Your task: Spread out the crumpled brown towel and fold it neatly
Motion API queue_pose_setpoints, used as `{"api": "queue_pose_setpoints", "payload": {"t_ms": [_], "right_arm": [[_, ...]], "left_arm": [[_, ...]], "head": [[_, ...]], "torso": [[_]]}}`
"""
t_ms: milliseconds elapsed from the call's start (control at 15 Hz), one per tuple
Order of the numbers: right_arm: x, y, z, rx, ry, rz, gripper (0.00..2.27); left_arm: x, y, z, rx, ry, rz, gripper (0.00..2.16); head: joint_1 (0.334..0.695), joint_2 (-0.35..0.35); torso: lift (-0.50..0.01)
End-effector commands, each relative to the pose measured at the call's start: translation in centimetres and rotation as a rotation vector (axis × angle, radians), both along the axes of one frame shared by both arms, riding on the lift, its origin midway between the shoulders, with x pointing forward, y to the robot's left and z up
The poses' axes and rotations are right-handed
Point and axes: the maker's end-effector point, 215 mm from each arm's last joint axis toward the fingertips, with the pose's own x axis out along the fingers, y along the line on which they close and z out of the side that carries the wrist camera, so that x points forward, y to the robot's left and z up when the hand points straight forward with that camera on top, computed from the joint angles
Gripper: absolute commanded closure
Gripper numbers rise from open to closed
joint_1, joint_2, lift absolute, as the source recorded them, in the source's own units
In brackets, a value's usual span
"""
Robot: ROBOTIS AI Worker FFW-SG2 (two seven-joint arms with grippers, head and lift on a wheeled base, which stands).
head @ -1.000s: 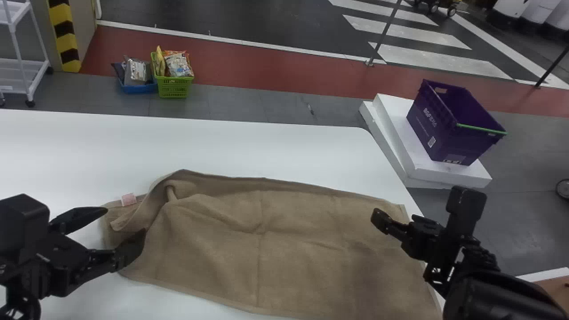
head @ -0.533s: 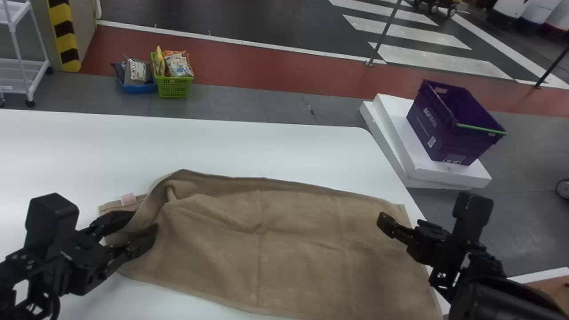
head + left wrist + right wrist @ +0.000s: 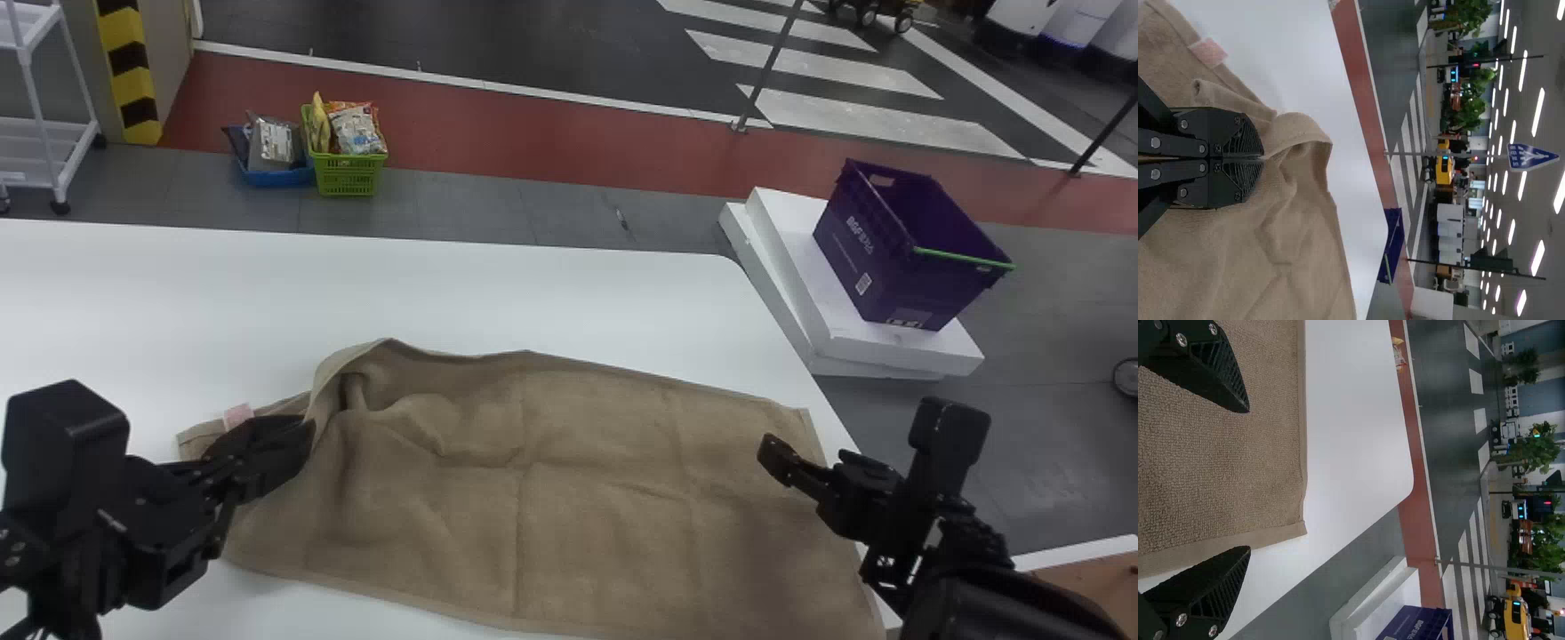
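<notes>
White table (image 3: 533, 293), one, round-cornered, bearing the task's thing near its right edge.

Brown towel (image 3: 605, 498), one: laid out mostly flat between the two grippers, creased across the middle, its left end raised and bunched into folds. Pale pink label (image 3: 238, 415), one, sewn at the left end's far hem; any print too small to tell.

Grippers, two, black. Left gripper (image 3: 305, 437): fingers pressed together, pinching a raised fold of the towel. Right gripper (image 3: 779, 460): fingers spread well apart near the towel's right end, with the hem passing between them in its wrist view.

Purple crate (image 3: 845, 240), one, green-trimmed along one rim; pale print on its side, plus one small white label (image 3: 863, 284). It sits on white slabs (image 3: 898, 351), two, stacked beyond the table's right edge.

Baskets, two, side by side on the floor beyond the table: green basket (image 3: 347, 178), holding printed packets, at least two; blue basket (image 3: 277, 178), holding packets, count unclear.

White cart (image 3: 64, 169), one, wheeled, at far left, beside a yellow-and-black striped column (image 3: 131, 71), one.

Blue sign (image 3: 1531, 157), one, lettered in white, in the room behind.
</notes>
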Motion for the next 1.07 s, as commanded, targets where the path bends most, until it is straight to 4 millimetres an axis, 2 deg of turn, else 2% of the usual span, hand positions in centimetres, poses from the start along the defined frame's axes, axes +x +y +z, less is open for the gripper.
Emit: {"api": "queue_pose_setpoints", "payload": {"t_ms": [0, 133, 200, 267, 400, 533, 600, 733, 867, 1000], "right_arm": [[0.0, 0.3, -0.2, 0.008, -0.004, 0.006, 0.06], [-0.2, 0.2, -0.2, 0.006, -0.004, 0.003, 0.06], [-0.4, 0.2, -0.3, 0.009, -0.005, 0.003, 0.06], [-0.6, 0.1, -0.3, 0.013, -0.006, 0.000, 0.06], [-0.8, 0.3, -0.4, 0.016, -0.012, 0.006, 0.06], [-0.8, 0.4, -0.4, 0.015, -0.017, 0.014, 0.06], [-0.8, 0.6, -0.4, 0.011, -0.018, 0.019, 0.06], [-1.3, 0.5, -0.6, 0.006, -0.022, 0.023, 0.06], [-1.2, 0.6, -0.5, 0.008, -0.033, 0.027, 0.06], [-1.2, 0.7, -0.8, 0.010, -0.031, 0.030, 0.06]], "left_arm": [[-0.2, -1.4, 1.0, -0.011, -0.017, -0.013, 1.76], [-0.1, -3.7, 2.3, -0.007, -0.027, -0.044, 1.76], [0.5, -4.7, 2.8, -0.001, -0.021, -0.045, 1.76], [1.6, -6.3, 4.4, 0.018, -0.062, -0.058, 1.76], [4.1, -7.2, 4.2, 0.071, -0.047, -0.048, 1.76], [6.5, -7.1, 4.5, 0.112, -0.050, -0.026, 1.76], [7.6, -6.5, 4.8, 0.138, -0.066, -0.007, 1.76], [9.5, -4.1, 3.6, 0.212, -0.069, 0.053, 1.76], [12.3, 0.2, 3.9, 0.225, -0.068, 0.136, 1.76], [15.2, 3.5, 5.3, 0.230, -0.082, 0.197, 1.76]], "head": [[0.695, -0.350], [0.695, -0.350], [0.695, -0.350], [0.695, -0.350], [0.695, -0.350], [0.695, -0.350], [0.695, -0.350], [0.695, -0.350], [0.695, -0.350], [0.695, -0.350]], "torso": [[-0.128], [-0.128], [-0.128], [-0.128], [-0.128], [-0.128], [-0.128], [-0.128], [-0.128], [-0.128]]}}
